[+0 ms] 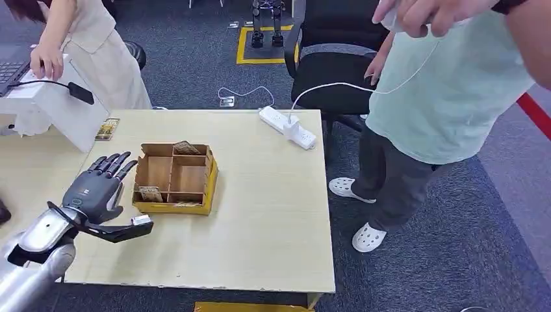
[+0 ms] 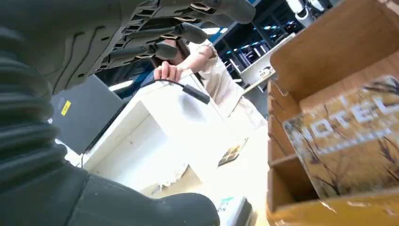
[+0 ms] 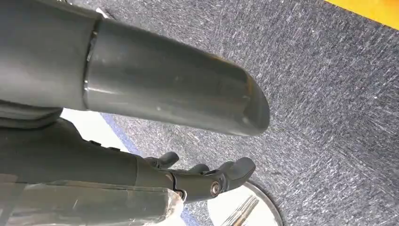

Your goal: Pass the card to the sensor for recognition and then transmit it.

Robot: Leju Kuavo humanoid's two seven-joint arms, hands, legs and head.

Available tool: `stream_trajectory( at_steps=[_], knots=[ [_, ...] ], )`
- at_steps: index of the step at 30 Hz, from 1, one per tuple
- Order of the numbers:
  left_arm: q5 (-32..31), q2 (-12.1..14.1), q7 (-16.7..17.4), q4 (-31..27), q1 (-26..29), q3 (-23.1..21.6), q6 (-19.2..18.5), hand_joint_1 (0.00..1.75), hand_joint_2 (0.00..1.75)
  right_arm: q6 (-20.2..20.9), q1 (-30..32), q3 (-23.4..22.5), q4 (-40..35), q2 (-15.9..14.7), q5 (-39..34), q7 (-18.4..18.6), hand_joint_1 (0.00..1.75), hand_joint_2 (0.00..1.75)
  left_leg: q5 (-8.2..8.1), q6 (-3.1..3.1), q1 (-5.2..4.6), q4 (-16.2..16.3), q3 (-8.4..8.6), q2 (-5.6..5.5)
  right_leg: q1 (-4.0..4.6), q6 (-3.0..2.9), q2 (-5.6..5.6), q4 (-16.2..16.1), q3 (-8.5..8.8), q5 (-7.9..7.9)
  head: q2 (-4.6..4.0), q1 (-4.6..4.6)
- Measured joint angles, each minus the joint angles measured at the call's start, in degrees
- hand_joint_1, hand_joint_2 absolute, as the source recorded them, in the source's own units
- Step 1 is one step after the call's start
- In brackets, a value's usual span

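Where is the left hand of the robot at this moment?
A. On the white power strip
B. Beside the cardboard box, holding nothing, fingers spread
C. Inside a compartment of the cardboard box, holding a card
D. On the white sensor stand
B: in the head view the left hand is beside the cardboard box, its fingers spread with nothing in them, while a card sits in a compartment.

A silver left arm [image 1: 29,257] at seven o'clock ends in a dark grey left hand [image 1: 97,190] with black fingers (ribbed grey cover at the wrist); the right hand [image 3: 207,176] is dark grey too.
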Motion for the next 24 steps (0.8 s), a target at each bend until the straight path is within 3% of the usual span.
stream_trajectory(
  at_steps=[17, 24],
  knots=[
    [2.88, 4.38, -1.84, -7.08, 4.67, -1.18, -1.66, 0.0, 1.75, 0.0, 0.0, 0.07, 0.0, 0.0, -0.41, -0.24, 0.0, 0.0, -0.01, 0.0, 0.0, 0.0, -0.05, 0.0, 0.0, 0.04, -0.01, -0.01, -0.04, -0.03, 0.0, 0.0],
    [1.86, 8.21, -0.87, -11.68, 7.56, -2.34, -3.06, 0.0, 1.75, -0.04, 0.02, 0.07, 0.02, 0.0, -1.22, -0.35, 0.0, 0.0, -0.01, -0.01, 0.0, 0.0, -0.05, 0.0, 0.0, 0.03, 0.01, -0.01, -0.05, -0.03, 0.0, 0.02]
  ],
)
